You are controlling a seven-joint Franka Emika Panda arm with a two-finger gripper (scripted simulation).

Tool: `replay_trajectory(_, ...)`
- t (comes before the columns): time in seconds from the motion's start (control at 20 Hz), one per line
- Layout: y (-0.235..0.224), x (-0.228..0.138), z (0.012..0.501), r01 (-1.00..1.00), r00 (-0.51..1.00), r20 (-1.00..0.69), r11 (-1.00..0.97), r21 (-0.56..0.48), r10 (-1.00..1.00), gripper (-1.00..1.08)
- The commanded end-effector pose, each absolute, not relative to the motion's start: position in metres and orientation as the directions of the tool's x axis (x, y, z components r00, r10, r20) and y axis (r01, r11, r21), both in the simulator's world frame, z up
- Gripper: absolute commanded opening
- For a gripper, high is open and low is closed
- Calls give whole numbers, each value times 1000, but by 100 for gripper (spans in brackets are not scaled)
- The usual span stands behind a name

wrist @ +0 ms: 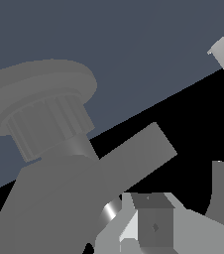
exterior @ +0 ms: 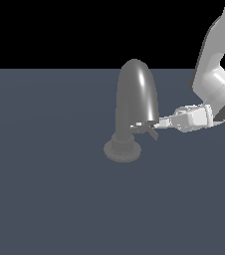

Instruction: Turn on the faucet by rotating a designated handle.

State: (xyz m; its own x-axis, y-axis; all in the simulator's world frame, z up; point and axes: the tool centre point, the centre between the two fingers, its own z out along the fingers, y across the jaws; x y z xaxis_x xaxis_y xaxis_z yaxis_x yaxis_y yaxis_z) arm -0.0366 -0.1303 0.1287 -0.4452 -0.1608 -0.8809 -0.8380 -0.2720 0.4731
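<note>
The dull grey faucet [exterior: 134,94] stands mid-scene, its thick arched spout rising from a ribbed collar and a flat disc base [exterior: 122,151]. The handle [exterior: 143,126], a thin grey lever with white glints, sticks out from the spout's lower part toward the exterior view's right. My gripper [exterior: 157,123] reaches in level from that side, its fingers together, with the tip at the handle's end. In the wrist view the faucet [wrist: 49,198] with its collar takes up the left part of the frame, the handle [wrist: 139,154] juts out as a flat bar, and my gripper [wrist: 136,228] sits close beside it.
The faucet stands on a flat dark blue-grey floor [exterior: 45,199]. My white arm [exterior: 214,74] comes down from the exterior view's upper right. Nothing else shows in the scene.
</note>
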Motion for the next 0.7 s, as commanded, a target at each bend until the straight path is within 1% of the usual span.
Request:
replay_trajectory(0.0,-136,-55,79,-810,-505,-849,-252,529,-157,-100)
replay_trajectory(0.05,-136,-55,79,-810,-505,-849,-252,529,-157,-100)
replay_trajectory(0.1,-130,-36,121,-839,-443,-882,-272,471,-161,-100)
replay_trajectory(0.65,-127,-26,82,-827,-471,-868,-263,497,-159,-100)
